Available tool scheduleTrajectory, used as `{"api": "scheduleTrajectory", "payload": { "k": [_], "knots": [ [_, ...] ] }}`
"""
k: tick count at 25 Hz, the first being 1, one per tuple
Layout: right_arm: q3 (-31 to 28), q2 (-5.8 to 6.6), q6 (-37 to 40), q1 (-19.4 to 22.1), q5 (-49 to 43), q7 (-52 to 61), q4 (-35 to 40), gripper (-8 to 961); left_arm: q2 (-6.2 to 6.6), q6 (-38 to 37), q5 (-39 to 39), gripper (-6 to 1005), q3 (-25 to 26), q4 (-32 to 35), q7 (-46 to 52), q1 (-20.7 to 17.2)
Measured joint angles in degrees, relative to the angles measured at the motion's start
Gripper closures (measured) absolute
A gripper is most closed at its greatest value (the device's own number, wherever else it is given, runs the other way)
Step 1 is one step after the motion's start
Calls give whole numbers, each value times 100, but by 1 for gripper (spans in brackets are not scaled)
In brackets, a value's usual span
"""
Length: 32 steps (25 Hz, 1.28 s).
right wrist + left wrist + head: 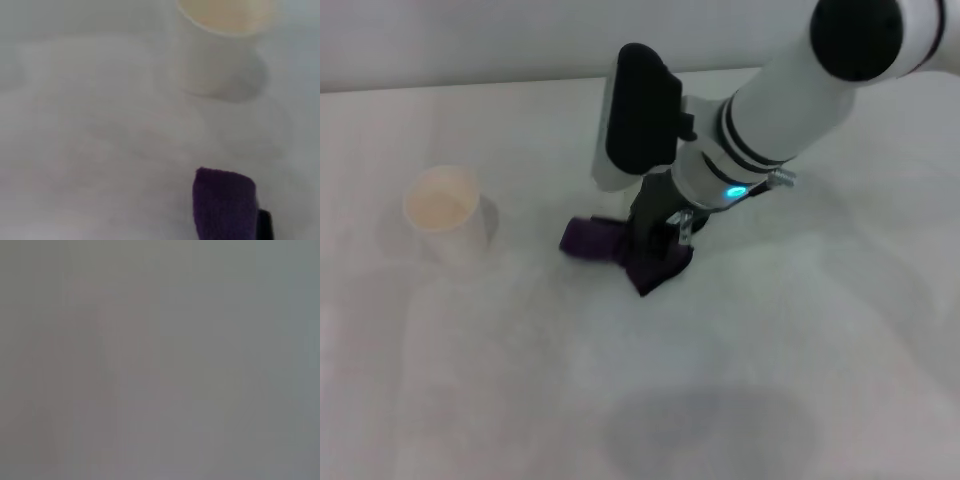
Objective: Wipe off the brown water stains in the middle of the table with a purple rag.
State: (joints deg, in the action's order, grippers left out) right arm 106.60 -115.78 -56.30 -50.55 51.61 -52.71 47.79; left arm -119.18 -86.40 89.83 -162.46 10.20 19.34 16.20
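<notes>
The purple rag lies bunched on the white table, near its middle. My right gripper reaches down from the upper right and is shut on the rag's right part, pressing it onto the tabletop. In the right wrist view a fold of the purple rag sticks out over the table, with a black edge beside it. No brown water stains show in any view; the surface around the rag looks plain white. My left gripper is out of view, and the left wrist view is blank grey.
A pale cream cup stands upright to the left of the rag, a short gap away, and shows again in the right wrist view as the cup. A faint grey shadow lies on the table near the front edge.
</notes>
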Motion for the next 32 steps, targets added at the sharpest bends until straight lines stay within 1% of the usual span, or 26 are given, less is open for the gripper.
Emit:
{"api": "scheduleTrajectory", "payload": {
  "k": [2,8,11,13,16,18,24,28,31,32],
  "knots": [
    [-330,12,-175,160,100,-172,84,849,0,-1,-2,108,-1,0,0,-22],
    [-1999,90,-516,860,-91,-305,297,848,0,-3,-11,108,-14,0,0,-27],
    [-2631,78,-640,1370,-508,-303,762,848,0,-24,-14,108,-14,0,0,-4],
    [-2851,70,-664,1745,-668,-298,1164,848,0,-27,-20,108,-13,0,0,7],
    [-2960,75,-719,2138,-704,-287,1615,848,0,-30,-21,108,12,0,0,13],
    [-2969,60,-747,2246,-691,-299,1736,847,0,-32,-22,108,18,0,0,17],
    [-2755,20,-549,2248,-670,-323,1491,847,0,-42,-20,108,9,42,0,93],
    [-2324,14,-30,2280,-452,-422,1406,846,-6,-67,-11,108,18,53,0,73],
    [-2199,13,199,2385,-183,-473,1534,846,-9,-71,-9,108,19,53,0,55],
    [-2201,16,236,2422,-117,-473,1601,809,-9,-73,-8,108,21,53,0,52]
  ]
}}
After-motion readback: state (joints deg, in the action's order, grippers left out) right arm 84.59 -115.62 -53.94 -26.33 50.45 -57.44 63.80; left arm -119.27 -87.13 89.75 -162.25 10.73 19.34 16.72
